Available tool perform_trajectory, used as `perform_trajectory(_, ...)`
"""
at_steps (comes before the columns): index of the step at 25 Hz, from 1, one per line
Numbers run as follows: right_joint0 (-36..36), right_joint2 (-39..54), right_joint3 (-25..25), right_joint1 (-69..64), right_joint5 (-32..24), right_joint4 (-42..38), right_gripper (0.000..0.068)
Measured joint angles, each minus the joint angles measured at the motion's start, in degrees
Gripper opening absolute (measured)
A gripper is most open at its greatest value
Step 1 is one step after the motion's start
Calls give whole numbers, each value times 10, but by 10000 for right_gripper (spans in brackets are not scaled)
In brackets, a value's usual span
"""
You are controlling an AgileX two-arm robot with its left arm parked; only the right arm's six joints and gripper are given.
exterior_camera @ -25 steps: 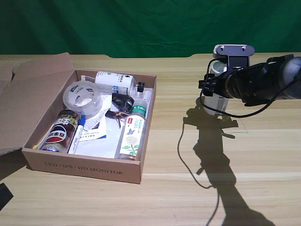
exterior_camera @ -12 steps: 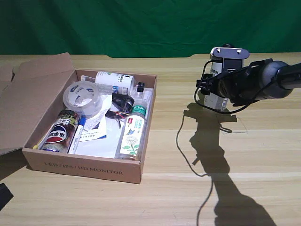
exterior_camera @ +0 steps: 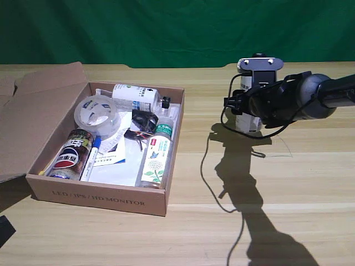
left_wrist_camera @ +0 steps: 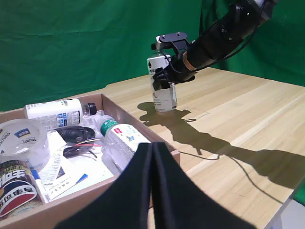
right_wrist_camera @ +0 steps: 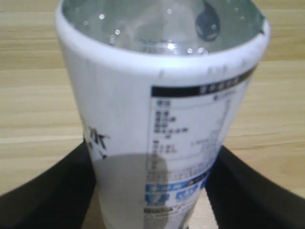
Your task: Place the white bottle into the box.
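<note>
The box (exterior_camera: 100,195) sits open at the exterior view's left, its flap folded out and its floor already crowded — a tape roll (exterior_camera: 97,115), a cola can (exterior_camera: 71,155), a green-capped bottle (exterior_camera: 155,156) and a smaller white-labelled bottle (exterior_camera: 135,97) lying along the far wall. Well apart from it, at that view's right, the right arm reaches over the bare wooden table (exterior_camera: 222,221) and its gripper (left_wrist_camera: 164,78) meets the white bottle (left_wrist_camera: 162,93), which hangs slightly tilted just off the boards.

In the right wrist view the bottle's label fills the frame with a dark finger (right_wrist_camera: 47,191) pressed to each flank, so the jaws look clamped on the label band (the cap is not visible there).

The step in hand is securing and lifting. To do it well, I judge the grip should stay firm on the label and the bottle should rise straight up before any sideways carry — high enough to clear the box's near wall. Free floor is scarce; the patch above the papers (exterior_camera: 113,158) looks the best landing.
</note>
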Motion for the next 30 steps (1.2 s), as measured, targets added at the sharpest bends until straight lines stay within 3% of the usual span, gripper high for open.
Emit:
perform_trajectory(8, 119, 0, 1, -110, -103, -65, 505)
perform_trajectory(14, 199, 0, -5, -148, -106, -218, 505)
perform_trajectory(19, 208, -13, -15, -96, -100, -354, 505)
perform_trajectory(28, 208, -25, -22, -69, -69, -410, 513)
perform_trajectory(30, 208, -25, -24, -69, -68, -411, 597)
